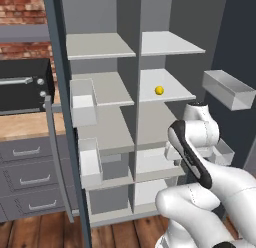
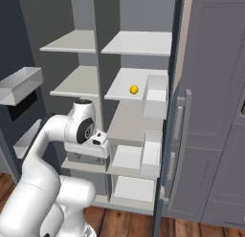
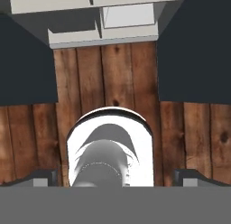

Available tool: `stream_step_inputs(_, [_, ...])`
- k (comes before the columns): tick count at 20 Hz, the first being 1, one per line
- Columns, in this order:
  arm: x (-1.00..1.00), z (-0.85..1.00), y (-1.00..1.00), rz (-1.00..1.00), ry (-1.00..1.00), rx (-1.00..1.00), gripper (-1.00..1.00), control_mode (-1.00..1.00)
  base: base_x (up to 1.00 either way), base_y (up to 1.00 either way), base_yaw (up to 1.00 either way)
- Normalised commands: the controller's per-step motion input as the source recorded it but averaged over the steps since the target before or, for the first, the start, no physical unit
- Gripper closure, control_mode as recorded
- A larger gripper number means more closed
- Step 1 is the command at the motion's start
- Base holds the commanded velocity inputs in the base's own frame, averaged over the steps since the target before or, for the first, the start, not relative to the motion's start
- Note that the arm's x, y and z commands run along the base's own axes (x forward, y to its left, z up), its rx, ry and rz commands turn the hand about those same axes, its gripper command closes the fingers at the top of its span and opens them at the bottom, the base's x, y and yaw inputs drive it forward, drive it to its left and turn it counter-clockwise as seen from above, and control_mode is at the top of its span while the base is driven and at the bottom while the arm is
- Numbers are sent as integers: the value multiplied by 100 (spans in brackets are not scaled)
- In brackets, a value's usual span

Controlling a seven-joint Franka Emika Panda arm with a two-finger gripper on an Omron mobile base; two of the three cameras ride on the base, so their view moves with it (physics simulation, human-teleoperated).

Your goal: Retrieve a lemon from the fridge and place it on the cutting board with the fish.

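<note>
lemon [image 1: 159,90] sits near its shelf's front edge in the open fridge [image 1: 125,22]; fingers [image 3: 43,177] spread.

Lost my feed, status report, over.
Jaws open, empty, aimed at the floor. Lemon on right middle shelf of the fridge, doors open. Path to it clear.
</note>
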Motion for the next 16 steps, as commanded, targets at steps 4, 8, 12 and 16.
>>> stream_step_inputs(4, [0, 0, 0, 0, 0, 0, -100, -100, 0, 0, 0])
stream_step_inputs(8, [0, -3, 0, 0, 0, 0, -100, -100, 0, 0, 0])
stream_step_inputs(12, [0, -11, 0, 0, 0, 0, -100, -100, 0, 0, 0])
stream_step_inputs(16, [0, -3, 0, 0, 0, 0, -100, -100, 0, 0, 0])
